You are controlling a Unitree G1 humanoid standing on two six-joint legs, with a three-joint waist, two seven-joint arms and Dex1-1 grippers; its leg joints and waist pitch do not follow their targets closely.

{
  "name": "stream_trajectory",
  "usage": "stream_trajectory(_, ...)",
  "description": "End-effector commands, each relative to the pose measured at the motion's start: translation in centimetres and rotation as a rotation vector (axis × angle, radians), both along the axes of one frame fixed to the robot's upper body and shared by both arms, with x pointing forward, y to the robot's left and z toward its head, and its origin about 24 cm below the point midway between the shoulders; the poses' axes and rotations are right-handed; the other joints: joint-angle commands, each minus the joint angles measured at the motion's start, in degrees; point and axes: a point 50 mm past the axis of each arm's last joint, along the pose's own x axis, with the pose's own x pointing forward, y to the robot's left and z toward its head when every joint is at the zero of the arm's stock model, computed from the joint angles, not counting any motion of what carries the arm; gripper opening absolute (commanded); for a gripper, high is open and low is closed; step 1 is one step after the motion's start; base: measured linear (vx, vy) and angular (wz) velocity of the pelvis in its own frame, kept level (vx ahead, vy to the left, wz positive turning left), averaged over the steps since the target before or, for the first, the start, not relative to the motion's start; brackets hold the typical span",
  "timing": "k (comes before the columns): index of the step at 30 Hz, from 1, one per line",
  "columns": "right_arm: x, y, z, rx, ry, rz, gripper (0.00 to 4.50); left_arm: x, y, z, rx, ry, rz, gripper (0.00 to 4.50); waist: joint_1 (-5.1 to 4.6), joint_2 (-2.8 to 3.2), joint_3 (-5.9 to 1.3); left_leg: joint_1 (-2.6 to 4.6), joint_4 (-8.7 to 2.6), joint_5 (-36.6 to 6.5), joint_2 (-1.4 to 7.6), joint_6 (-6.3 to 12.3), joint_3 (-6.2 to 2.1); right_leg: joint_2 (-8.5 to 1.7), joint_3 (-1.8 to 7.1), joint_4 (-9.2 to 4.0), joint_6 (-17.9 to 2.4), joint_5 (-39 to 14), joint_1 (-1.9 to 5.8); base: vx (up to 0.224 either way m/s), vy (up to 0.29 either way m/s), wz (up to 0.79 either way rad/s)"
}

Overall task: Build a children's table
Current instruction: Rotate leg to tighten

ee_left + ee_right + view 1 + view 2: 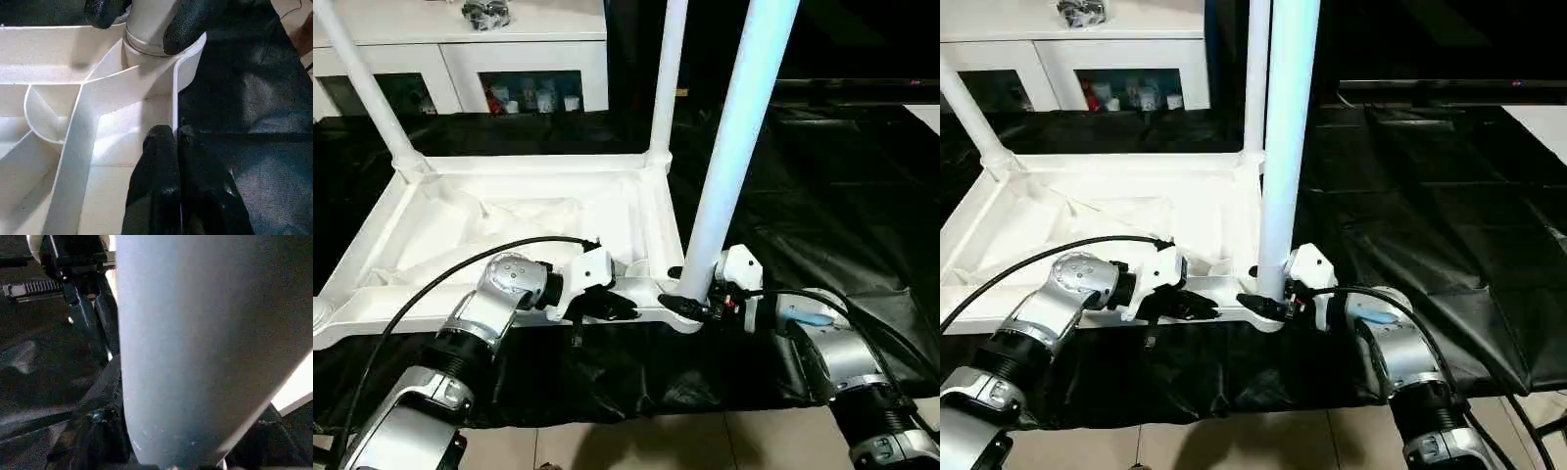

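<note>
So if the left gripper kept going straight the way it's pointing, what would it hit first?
Probably the near leg. The left gripper is clamped on the tabletop's rim and points along it toward the corner socket, where the right gripper's fingers hold that leg. Depth along the rim is hard to judge.

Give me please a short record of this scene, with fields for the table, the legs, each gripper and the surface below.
table: top lies upside down, ribbed underside up
legs: two stand in the far corners; a third leg stands upright at the near right corner socket
left gripper: shut on the top's near rim, close to that corner
right gripper: shut on the base of the third leg
surface: black sheet under the table
behind: white cabinet
</note>
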Motion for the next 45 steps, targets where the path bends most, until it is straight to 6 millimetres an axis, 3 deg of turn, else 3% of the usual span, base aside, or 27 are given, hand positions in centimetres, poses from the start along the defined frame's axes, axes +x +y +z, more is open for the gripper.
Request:
stream_trajectory(1, 0.0, 0.2, -0.5, -0.03, 0.038, -0.002, 2.0, -0.5, -0.4, -1.0, 0.043, 0.03, -0.01, 0.0, -0.02, -0.1, -2.71, -0.09, -3.68, -13.61, 0.68, 2.99, 0.36, -1.7, 1.49, -4.32, -14.36, -7.22, 2.3, 0.0, 0.0, 0.0)
stream_trajectory(2, 0.1, 0.2, -0.5, -0.014, 0.065, -0.006, 2.0, -0.5, -0.3, -1.0, 0.043, 0.03, -0.01, 0.0, 0.0, -0.15, -2.7, -0.1, -3.68, -13.85, 0.7, 2.95, 0.36, -1.75, 1.5, -4.37, -14.3, -7.68, 2.27, 0.0, 0.0, 0.0)
stream_trajectory(4, 0.1, 0.1, -0.5, 0.002, 0.091, -0.011, 2.53, -0.5, -0.3, -1.0, 0.042, 0.029, -0.008, 0.0, 0.02, -0.21, -2.68, -0.1, -3.72, -13.88, 0.68, 2.92, 0.37, -1.72, 1.49, -4.41, -14.15, -8.15, 2.31, 0.0, 0.0, 0.0)
stream_trajectory(9, 0.3, -0.2, -0.7, -0.041, 0.074, -0.033, 2.99, -0.4, -0.3, -0.9, 0.041, 0.025, -0.004, 0.0, 0.05, -0.25, -2.75, -0.21, -3.61, -12.55, 0.64, 2.83, 0.38, -1.78, 1.5, -4.26, -14.07, -6.74, 2.31, 0.0, 0.0, 0.0)
stream_trajectory(14, 0.3, -0.5, -0.3, -0.016, 0.109, -0.019, 2.99, -0.3, -0.2, -0.8, 0.044, 0.024, -0.003, 0.0, 0.02, -0.01, -2.67, -0.08, -3.71, -13.81, 0.67, 2.68, 0.38, -1.74, 1.5, -4.44, -13.98, -8.11, 2.29, 0.0, 0.0, 0.0)
stream_trajectory(15, 0.3, -0.6, -0.2, -0.01, 0.118, -0.018, 2.74, -0.3, -0.2, -0.8, 0.045, 0.023, -0.002, 0.0, 0.07, -0.05, -2.75, -0.08, -3.63, -13.54, 0.7, 2.73, 0.4, -1.74, 1.51, -4.34, -14.16, -7.45, 2.32, 0.0, 0.0, 0.0)
stream_trajectory(26, -0.2, -1.6, -0.4, -0.019, 0.179, 0.01, 2.08, -0.2, 0.0, -0.9, 0.049, 0.027, -0.001, 0.0, 0.27, -0.11, -2.82, -0.13, -3.48, -12.32, 0.7, 3.1, 0.44, -1.74, 1.42, -4.1, -14.83, -4.89, 2.41, 0.0, 0.0, 0.0)
stream_trajectory(37, -0.7, -1.0, -1.2, -0.026, 0.216, -0.012, 2.03, 0.0, -0.1, -1.0, 0.047, 0.018, 0.054, 0.0, 0.33, -0.26, -2.84, -0.11, -3.46, -11.8, 0.69, 3.07, 0.46, -1.72, 1.43, -4.08, -14.6, -4.6, 2.42, 0.0, 0.0, 0.0)
stream_trajectory(39, -0.1, 0.2, -2.6, -0.03, 0.212, -0.218, 2.03, 0.6, -1.2, -1.0, 0.032, -0.015, 0.133, 0.0, 0.15, -0.49, -2.54, -0.17, -3.71, -12.88, 0.67, 2.56, 0.49, -1.8, 1.5, -4.36, -14.0, -7.26, 2.08, 0.0, 0.0, 0.0)
stream_trajectory(41, 0.2, 1.0, -3.1, -0.017, 0.223, -0.309, 2.01, 0.8, -2.0, -1.0, 0.017, -0.024, 0.157, 0.0, -0.03, -0.44, -2.21, -0.01, -4.11, -15.31, 0.56, 0.96, 0.34, -1.96, 1.54, -4.98, -11.99, -14.59, 1.82, 0.0, 0.0, 0.0)
stream_trajectory(42, 0.3, 1.3, -3.2, -0.002, 0.226, -0.333, 1.99, 0.8, -2.4, -1.0, 0.012, -0.024, 0.164, 0.0, -0.38, -0.52, -2.07, 0.22, -4.39, -18.67, 0.49, -0.18, 0.03, -2.13, 1.5, -5.75, -9.31, -22.8, 1.63, 0.0, 0.0, 0.0)
stream_trajectory(44, 0.6, 2.1, -3.3, 0.017, 0.227, -0.384, 1.98, 0.9, -3.0, -1.0, 0.004, -0.025, 0.172, 0.0, -0.62, -0.35, -2.05, 0.25, -4.45, -20.05, 0.5, -0.45, -0.07, -2.13, 1.69, -6.16, -7.99, -24.75, 1.23, 0.0, 0.0, 0.0)
stream_trajectory(45, 1.2, 3.7, -3.5, 0.013, 0.213, -0.438, 1.98, 1.1, -4.3, -0.9, -0.016, -0.033, 0.192, 0.0, -0.65, 0.0, -2.04, 0.27, -4.55, -20.62, 0.5, -0.62, -0.23, -2.17, 1.65, -6.12, -7.84, -25.08, 1.19, 0.0, 0.0, 0.0)
